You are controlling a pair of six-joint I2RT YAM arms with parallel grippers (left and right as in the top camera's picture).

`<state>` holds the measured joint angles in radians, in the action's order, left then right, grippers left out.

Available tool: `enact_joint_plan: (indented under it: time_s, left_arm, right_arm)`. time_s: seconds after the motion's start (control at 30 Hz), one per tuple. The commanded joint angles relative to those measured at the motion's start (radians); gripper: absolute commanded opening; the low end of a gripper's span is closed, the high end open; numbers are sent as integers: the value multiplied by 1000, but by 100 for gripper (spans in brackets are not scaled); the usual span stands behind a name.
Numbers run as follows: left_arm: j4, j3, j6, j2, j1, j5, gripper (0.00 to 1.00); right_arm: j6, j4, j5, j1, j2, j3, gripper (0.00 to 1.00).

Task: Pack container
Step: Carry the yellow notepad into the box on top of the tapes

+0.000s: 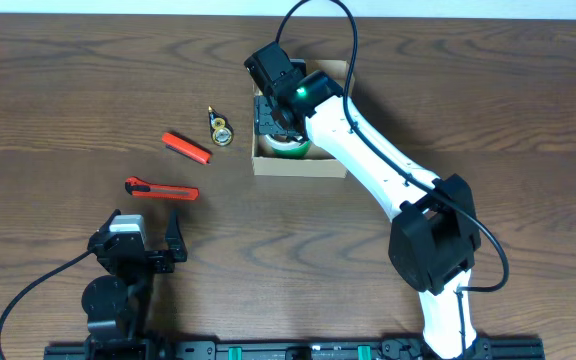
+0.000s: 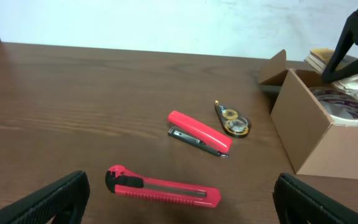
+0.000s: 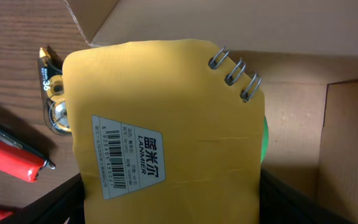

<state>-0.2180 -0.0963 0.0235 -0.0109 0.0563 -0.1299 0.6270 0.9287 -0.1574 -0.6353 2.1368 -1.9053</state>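
The container is a brown cardboard box with its flap open, at the table's far middle; it also shows in the left wrist view and the right wrist view. A green tape roll lies inside it. My right gripper hovers over the box's left side, shut on a yellow spiral notebook with a barcode label. My left gripper is open and empty near the front left, just short of a red cutter.
A red stapler and a small correction-tape dispenser lie left of the box. The red cutter lies nearer the front. The right arm stretches from the front right across to the box.
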Motion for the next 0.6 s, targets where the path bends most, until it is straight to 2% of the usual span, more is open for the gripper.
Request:
enact_joint_plan:
  time_s: [0.0,0.57]
  left_arm:
    - [-5,28,7,6,4,7,95]
    - [-5,28,7,6,4,7,95]
  right_arm:
    - [31,10,-26,-1,20,-4,71]
    - [22,-14,-80,2,59,-4,73]
